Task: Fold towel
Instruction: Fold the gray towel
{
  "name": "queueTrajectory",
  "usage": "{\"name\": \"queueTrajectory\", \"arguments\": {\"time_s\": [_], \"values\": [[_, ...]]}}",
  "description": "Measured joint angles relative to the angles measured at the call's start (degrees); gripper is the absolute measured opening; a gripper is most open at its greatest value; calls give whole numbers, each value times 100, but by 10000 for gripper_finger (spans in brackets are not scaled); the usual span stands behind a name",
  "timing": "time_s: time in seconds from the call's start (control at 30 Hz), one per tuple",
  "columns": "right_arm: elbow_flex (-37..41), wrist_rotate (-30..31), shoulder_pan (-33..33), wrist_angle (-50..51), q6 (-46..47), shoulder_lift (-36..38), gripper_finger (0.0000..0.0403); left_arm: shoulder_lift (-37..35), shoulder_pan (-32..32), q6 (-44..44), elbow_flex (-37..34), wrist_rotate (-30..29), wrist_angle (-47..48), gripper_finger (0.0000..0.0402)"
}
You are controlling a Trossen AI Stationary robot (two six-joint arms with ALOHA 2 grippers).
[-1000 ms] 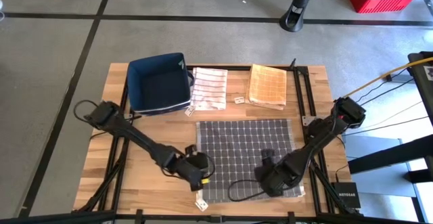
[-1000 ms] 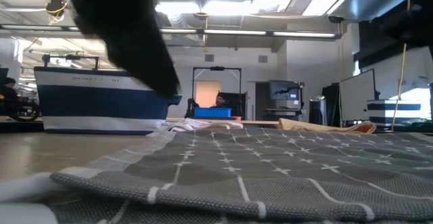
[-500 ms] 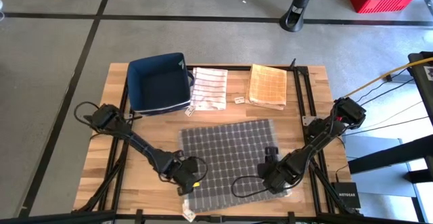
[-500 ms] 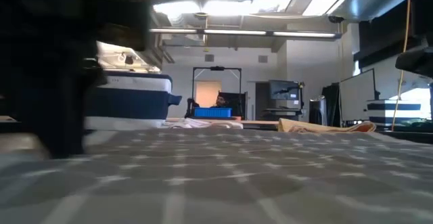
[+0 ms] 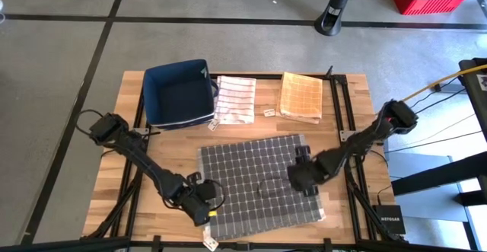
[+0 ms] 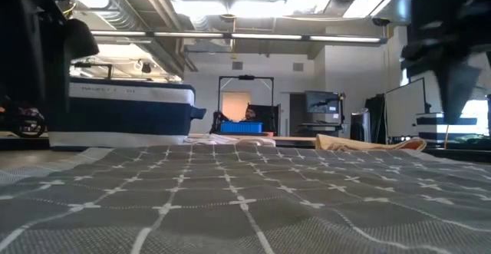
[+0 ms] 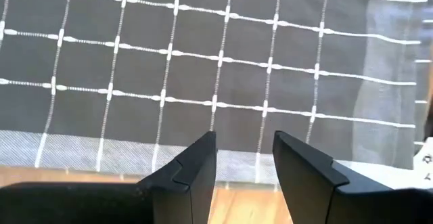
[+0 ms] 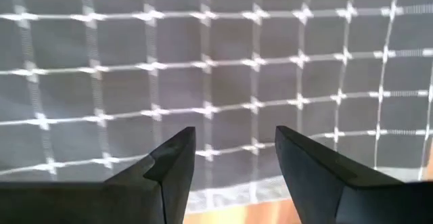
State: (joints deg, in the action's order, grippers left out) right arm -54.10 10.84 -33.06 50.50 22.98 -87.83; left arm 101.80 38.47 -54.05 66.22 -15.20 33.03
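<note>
1. The dark grey cotton towel with a white grid pattern (image 5: 257,182) is lying spread flat on the near half of the light wooden slatted table (image 5: 350,92), skewed a little, not yet folded.
2. The left gripper (image 5: 204,208) is being held low at the towel's near left corner; in the left wrist view its fingers (image 7: 193,173) are parted narrowly over the pale hem, nothing between them.
3. The right gripper (image 5: 303,182) is being held at the towel's right edge, about halfway along; its fingers (image 8: 172,170) are spread wide above the hem, nothing gripped.
4. Step judged: edge pick-up for the first fold. Both corners should be pinched on the hem itself, one layer only, so the cloth is not bunched.
5. The right gripper is probably being placed too far from a corner; a shift toward the near right corner would be giving an even lift.
6. Both sides should be lifted together and carried to the far edge, keeping the grid lines parallel.
7. The navy fabric storage bin (image 5: 179,93), the white striped folded cloth (image 5: 234,98) and the orange checked folded cloth (image 5: 301,96) are sitting at the far edge, only a little apart from the towel; the swing should be kept short of them.
</note>
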Motion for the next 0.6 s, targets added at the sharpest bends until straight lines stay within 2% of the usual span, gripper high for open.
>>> {"name": "queueTrajectory", "arguments": {"time_s": [0.23,0.6], "values": [[1180,-650,432,-989,-139,869,206,0,183,-114,-14,-383,-31,139],[2073,-660,424,-1613,-10,931,206,0,154,-136,-42,-492,-28,139]]}}
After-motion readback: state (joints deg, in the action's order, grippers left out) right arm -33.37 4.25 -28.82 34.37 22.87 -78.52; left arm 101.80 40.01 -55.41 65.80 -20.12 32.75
